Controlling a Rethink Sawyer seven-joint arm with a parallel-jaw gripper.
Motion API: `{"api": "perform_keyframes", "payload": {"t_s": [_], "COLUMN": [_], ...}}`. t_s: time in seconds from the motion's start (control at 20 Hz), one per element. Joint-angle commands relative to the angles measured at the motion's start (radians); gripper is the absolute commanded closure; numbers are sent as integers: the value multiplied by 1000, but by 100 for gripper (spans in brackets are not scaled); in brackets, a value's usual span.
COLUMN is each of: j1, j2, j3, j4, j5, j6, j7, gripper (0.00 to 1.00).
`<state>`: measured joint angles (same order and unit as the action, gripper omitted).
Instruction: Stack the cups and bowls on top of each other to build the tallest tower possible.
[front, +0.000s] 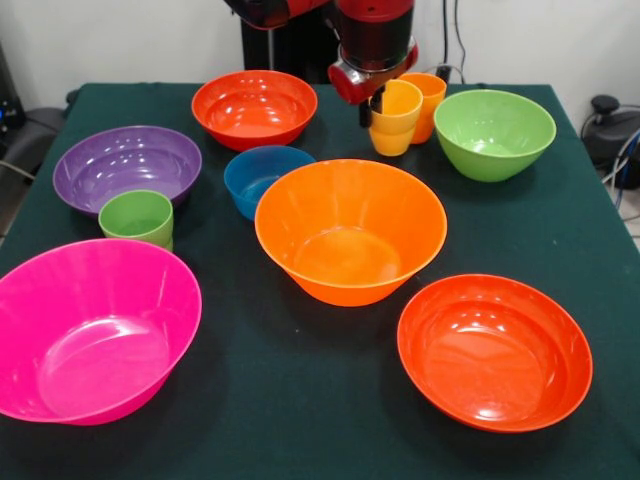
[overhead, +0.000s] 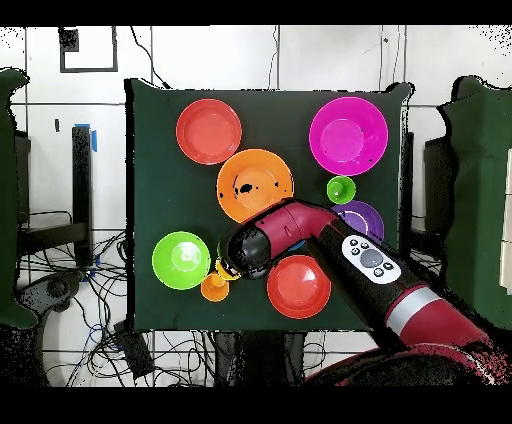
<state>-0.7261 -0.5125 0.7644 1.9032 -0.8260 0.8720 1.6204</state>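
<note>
The gripper (front: 378, 100) is seen low at the far side of the table (front: 300, 400), with two dark fingers just visible astride the rim of the yellow cup (front: 396, 118); whether the jaws are closed on that cup cannot be told, since the arm (overhead: 330, 235) hides them from overhead. The orange cup (front: 430, 100) is half hidden behind the yellow one, and the blue bowl (front: 262, 178) is mostly covered by the arm in the overhead view. The light orange bowl (front: 350, 230) is seen empty at mid-table, nothing stacked on it.
</note>
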Motion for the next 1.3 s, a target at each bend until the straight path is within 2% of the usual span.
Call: {"api": "perform_keyframes", "payload": {"t_s": [0.05, 0.25, 0.65, 1.3], "j1": [25, 28, 38, 60], "j2": [-21, -38, -67, -88], "j3": [41, 44, 49, 42], "j4": [-81, -84, -104, -153], "j5": [-30, -48, -21, 34], "j6": [-39, -59, -15, 106], "j7": [-162, -155, -155, -211], "gripper": [100, 100, 100, 100]}}
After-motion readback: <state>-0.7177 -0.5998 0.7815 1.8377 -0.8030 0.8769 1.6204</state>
